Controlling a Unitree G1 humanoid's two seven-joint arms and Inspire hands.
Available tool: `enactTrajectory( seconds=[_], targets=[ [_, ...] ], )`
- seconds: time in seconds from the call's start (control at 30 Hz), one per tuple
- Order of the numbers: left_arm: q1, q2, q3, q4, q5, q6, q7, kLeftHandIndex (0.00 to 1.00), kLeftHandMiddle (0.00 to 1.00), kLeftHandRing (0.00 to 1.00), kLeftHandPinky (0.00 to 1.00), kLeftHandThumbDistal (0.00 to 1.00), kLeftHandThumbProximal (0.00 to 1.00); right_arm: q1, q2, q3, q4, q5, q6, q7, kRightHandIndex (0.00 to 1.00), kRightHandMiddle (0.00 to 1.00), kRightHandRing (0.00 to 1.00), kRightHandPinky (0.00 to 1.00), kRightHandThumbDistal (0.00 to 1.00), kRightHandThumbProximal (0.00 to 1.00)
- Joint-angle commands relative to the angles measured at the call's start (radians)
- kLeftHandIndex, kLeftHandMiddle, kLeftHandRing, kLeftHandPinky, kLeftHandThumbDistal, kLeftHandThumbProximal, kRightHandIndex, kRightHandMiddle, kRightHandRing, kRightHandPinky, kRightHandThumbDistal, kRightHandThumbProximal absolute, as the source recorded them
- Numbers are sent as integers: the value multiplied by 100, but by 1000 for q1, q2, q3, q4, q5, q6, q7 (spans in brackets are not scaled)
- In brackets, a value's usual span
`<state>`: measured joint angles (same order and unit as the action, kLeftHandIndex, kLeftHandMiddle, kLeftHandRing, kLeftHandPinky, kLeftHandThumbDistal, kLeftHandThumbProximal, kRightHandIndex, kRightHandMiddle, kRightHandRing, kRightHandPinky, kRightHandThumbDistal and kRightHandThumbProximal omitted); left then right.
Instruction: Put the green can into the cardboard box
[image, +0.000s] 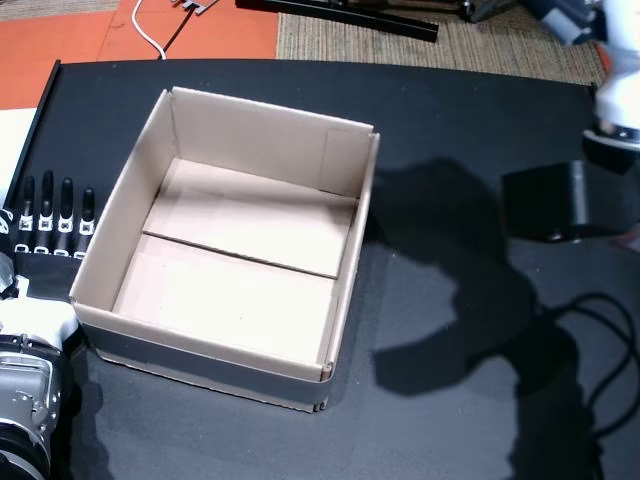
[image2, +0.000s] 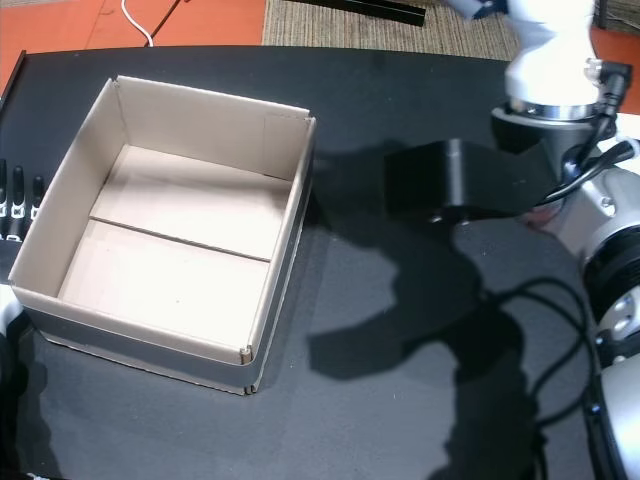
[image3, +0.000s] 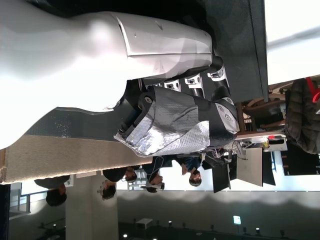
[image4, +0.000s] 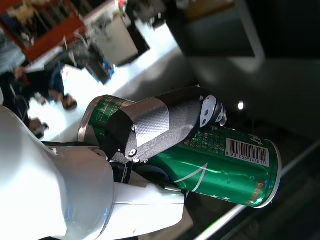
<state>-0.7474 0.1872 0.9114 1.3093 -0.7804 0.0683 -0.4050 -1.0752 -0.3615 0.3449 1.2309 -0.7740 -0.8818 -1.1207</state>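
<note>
On the black tabletop (image: 450, 420) sits the square, open-topped cardboard box (image: 235, 255), empty. Right hand (image4: 150, 135) clasps the glossy green can (image4: 220, 165), thumb across it. Left hand (image: 50, 220) lies beside the box, fingers straight and spread, holding nothing.

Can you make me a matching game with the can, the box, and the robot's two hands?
Things:
1. green can
2. cardboard box
3. left hand
4. right hand

States:
A. empty, open at the top, on the black table
B. fingers straight, resting beside the box
C. wrapped around the can
D. held in a hand, barcode showing

Pairs: 1-D, 2-A, 3-B, 4-C
</note>
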Motion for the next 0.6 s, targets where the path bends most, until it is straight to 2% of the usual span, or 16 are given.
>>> enactTrajectory(
  seconds=[0.0, 0.13, 0.17, 0.2, 0.27, 0.3, 0.4, 0.43, 0.57],
  targets=[
    [51, -21, -7, 33, 18, -1, 51, 54, 53, 62, 78, 0, 56, -48, 34, -7, 11, 43, -20, 56, 0, 0, 0, 14, 0, 46],
    [50, -21, -6, 33, 17, -1, 54, 54, 53, 62, 79, 0, 58, -69, 102, -5, 31, 76, -35, 181, 0, 0, 3, 30, 1, 39],
    [50, -21, -5, 33, 16, -1, 55, 54, 53, 62, 79, 0, 58, -75, 117, -2, 35, 81, -42, 206, 0, 0, 3, 30, 1, 39],
    [50, -21, -3, 34, 14, -1, 56, 52, 52, 62, 78, 0, 57, -84, 143, 5, 38, 79, -37, 228, 0, 0, 1, 27, 6, 46],
    [50, -21, 0, 34, 12, -1, 56, 52, 52, 62, 77, 0, 55, -99, 182, 18, 43, 70, -18, 251, 0, 0, 0, 20, 8, 53],
    [51, -21, 0, 34, 12, 0, 53, 52, 52, 62, 77, 0, 54, -106, 201, 25, 45, 67, -15, 267, 0, 0, 0, 20, 9, 50],
    [53, -19, 2, 34, 9, 12, 42, 53, 52, 62, 78, 0, 54, -123, 248, 57, 48, 48, 7, 277, 0, 0, 0, 17, 6, 54],
    [53, -19, 3, 34, 8, 14, 42, 53, 52, 62, 78, 0, 54, -129, 262, 69, 49, 38, 22, 276, 0, 0, 0, 15, 8, 58],
    [53, -22, 6, 34, 6, 13, 39, 54, 53, 64, 78, 0, 54, -147, 311, 109, 58, 13, 51, 283, 0, 0, 0, 17, 13, 54]
  ],
)
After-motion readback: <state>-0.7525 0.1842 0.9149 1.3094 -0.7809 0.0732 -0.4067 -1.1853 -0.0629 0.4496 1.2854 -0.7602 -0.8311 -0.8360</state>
